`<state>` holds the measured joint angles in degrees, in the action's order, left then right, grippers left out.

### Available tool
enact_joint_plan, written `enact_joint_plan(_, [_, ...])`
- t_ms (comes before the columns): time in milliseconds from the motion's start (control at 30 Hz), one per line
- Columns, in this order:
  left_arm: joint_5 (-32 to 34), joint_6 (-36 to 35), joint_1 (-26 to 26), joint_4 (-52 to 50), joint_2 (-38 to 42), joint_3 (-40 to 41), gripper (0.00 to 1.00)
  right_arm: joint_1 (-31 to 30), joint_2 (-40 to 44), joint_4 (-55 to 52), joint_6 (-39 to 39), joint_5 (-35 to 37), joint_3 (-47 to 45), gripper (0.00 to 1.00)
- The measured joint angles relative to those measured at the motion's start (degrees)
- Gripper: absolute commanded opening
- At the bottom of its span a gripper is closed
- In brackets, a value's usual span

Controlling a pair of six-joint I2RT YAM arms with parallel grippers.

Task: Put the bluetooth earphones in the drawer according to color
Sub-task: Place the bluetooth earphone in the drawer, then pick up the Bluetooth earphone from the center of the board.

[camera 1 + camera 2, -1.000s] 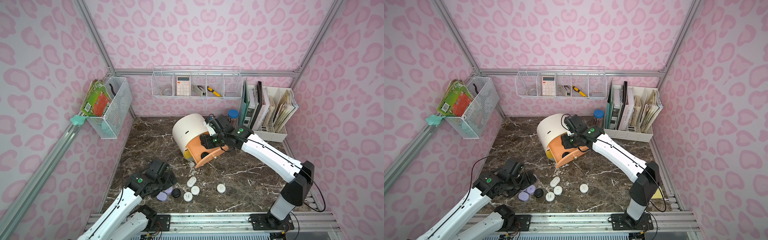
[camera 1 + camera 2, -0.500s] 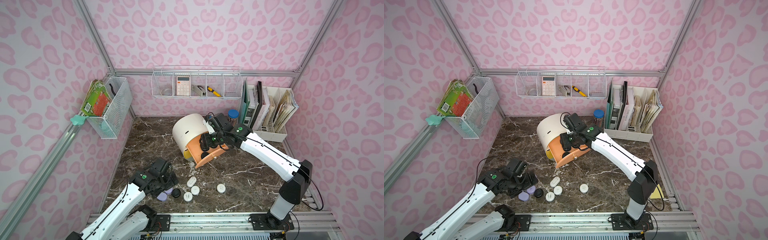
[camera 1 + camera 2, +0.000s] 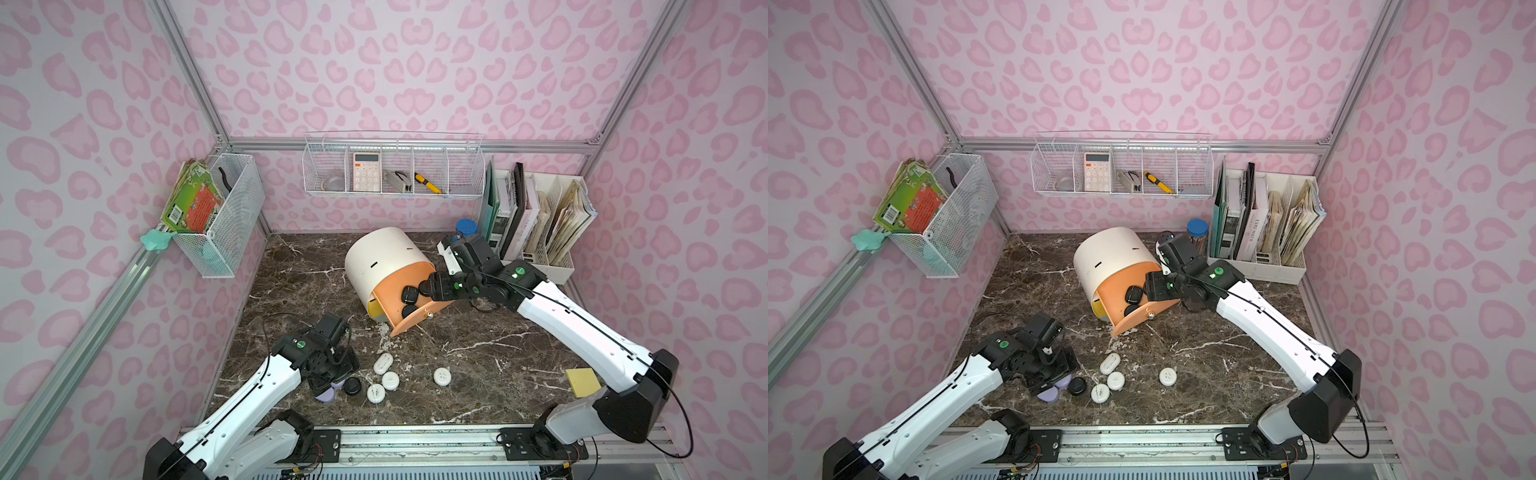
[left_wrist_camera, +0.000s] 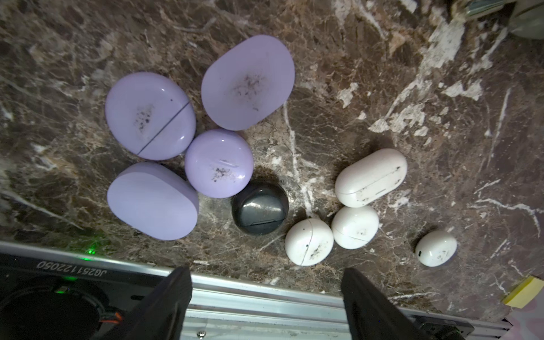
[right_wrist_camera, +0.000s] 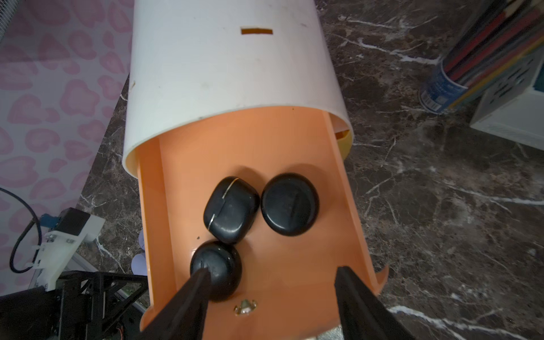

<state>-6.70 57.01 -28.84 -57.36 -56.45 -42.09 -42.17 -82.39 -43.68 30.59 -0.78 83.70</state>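
My right gripper (image 5: 270, 269) hangs over the pulled-out orange drawer (image 5: 265, 138) of the white cabinet (image 3: 376, 259). Its jaws stand well apart with nothing between them. Three cases lie on the drawer floor. A squarish black case (image 5: 231, 210) touches a round black case (image 5: 290, 204), and a third black case (image 5: 216, 270) rests against the squarish one. In my right wrist view one finger crosses that third case, and I cannot tell whether it touches it. In both top views my gripper covers part of the round one. Under the orange drawer only a sliver of the yellow drawer (image 3: 373, 308) shows, and anything lower is hidden.

My left gripper (image 4: 266, 269) is spread wide and holds nothing. Only the finger ends show, over the metal rail (image 4: 265, 294) at the table (image 3: 478, 345) edge. The rest is cut off.

Beyond them the lavender cases (image 4: 150, 116), four in all, sit bunched and touching. A lone black case (image 4: 260, 209) lies just beside the smallest lavender one. Near it are three white cases (image 4: 354, 226) in a tight group, with a fourth white case (image 4: 435, 248) set apart.

In both top views my left wrist hides most of the lavender bunch, and only two edges peek out. A yellow pad (image 4: 524, 291) is clipped by the frame edge.
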Motion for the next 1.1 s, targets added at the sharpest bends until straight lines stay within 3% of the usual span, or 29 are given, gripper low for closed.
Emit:
enact_joint_plan(433, [-0.3, 1.2, -1.9, 2.2, -6.1, 1.5, 0.82, 7.1, 15.1, 5.4, 2.4, -1.6, -20.8, 0.79])
enact_joint_plan(700, [1.0, 2.8, -5.9, 4.4, -12.1, 1.8, 0.79, 9.0, 18.2, 7.1, 2.6, -3.1, -25.6, 0.79])
enact_joint_plan(1100, [2.6, 3.0, -6.7, 10.7, -23.3, 2.7, 0.63, 10.7, 21.2, 7.9, 2.6, -5.4, -29.7, 0.79])
